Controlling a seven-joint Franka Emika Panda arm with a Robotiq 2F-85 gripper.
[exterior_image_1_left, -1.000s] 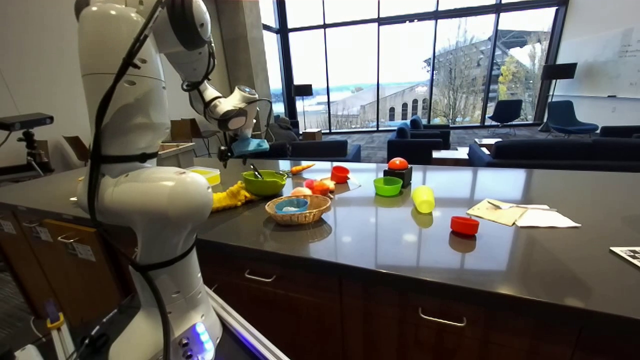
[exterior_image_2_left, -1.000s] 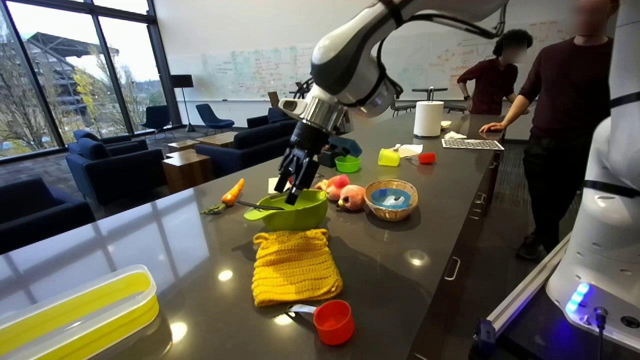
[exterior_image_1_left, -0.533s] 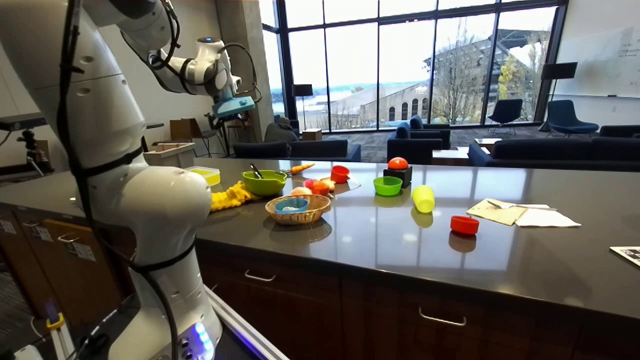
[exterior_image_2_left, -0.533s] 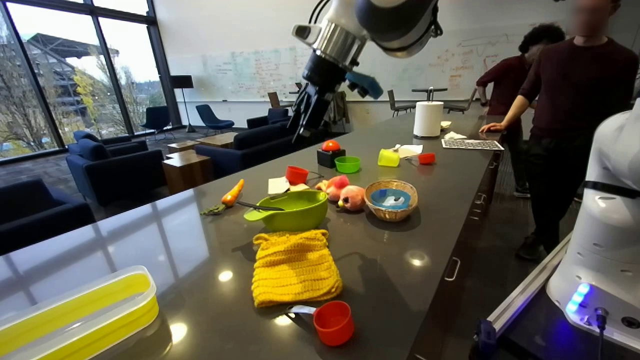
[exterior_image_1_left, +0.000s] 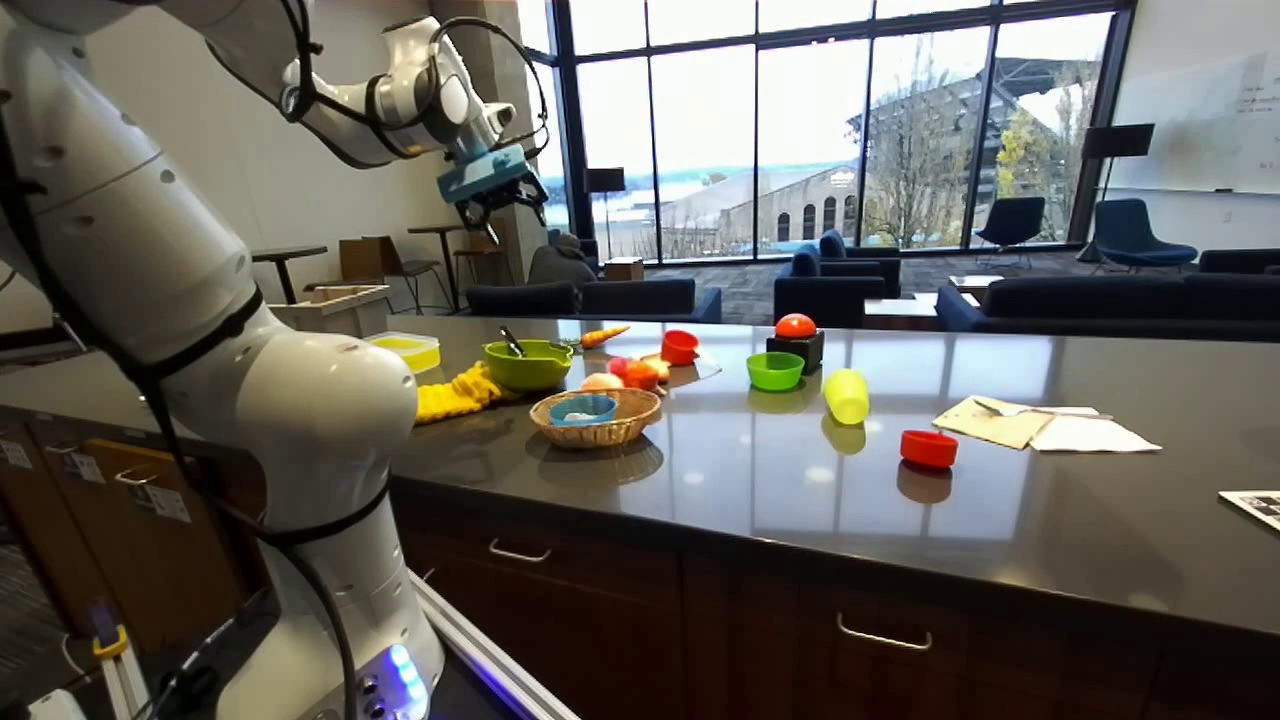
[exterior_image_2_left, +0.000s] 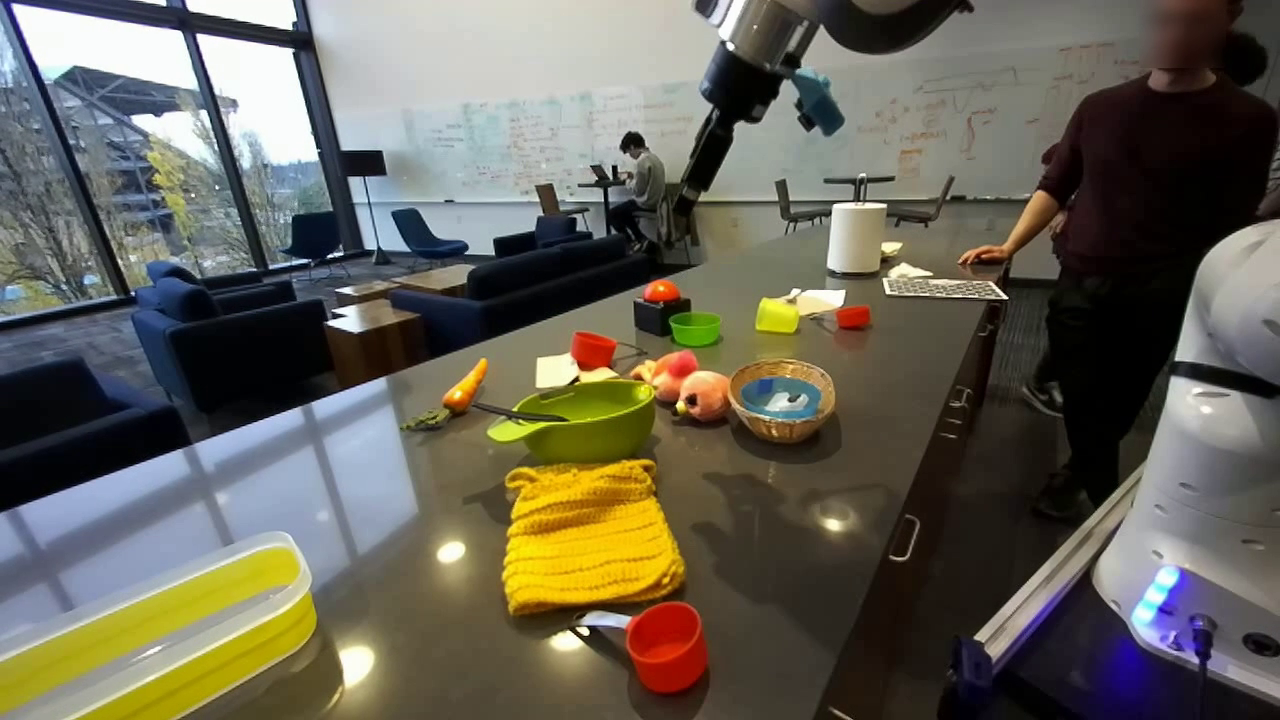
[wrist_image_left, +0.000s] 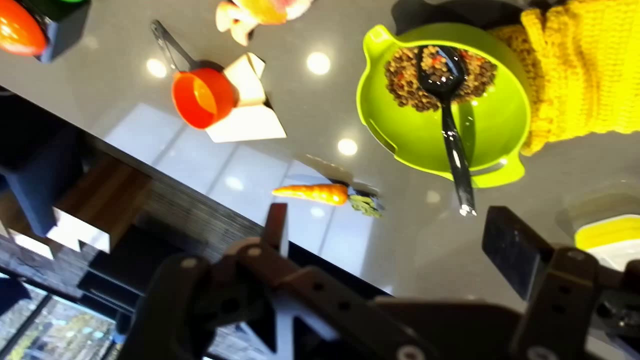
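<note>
Claw (wrist_image_left: 394, 236) hangs spread wide, well above your counter (exterior_image_2_left: 430, 640).
In an exterior view, your green bowl (exterior_image_2_left: 597, 440) holds a black spoon (exterior_image_2_left: 522, 413), carrot (exterior_image_2_left: 466, 388) to its left, yellow cloth (exterior_image_2_left: 592, 540) on its near side.

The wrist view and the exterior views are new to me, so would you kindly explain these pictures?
The machine is a white robot arm ending in a black gripper. Both exterior views look on from outside the robot; the wrist view looks out from beside the gripper, so it looms large there. The countertop bears, among other things, a green mixing bowl with a black spoon in it, a yellow knitted cloth, a carrot, and a wicker basket holding a blue bowl. The gripper hangs open in midair, holding nothing.
</note>
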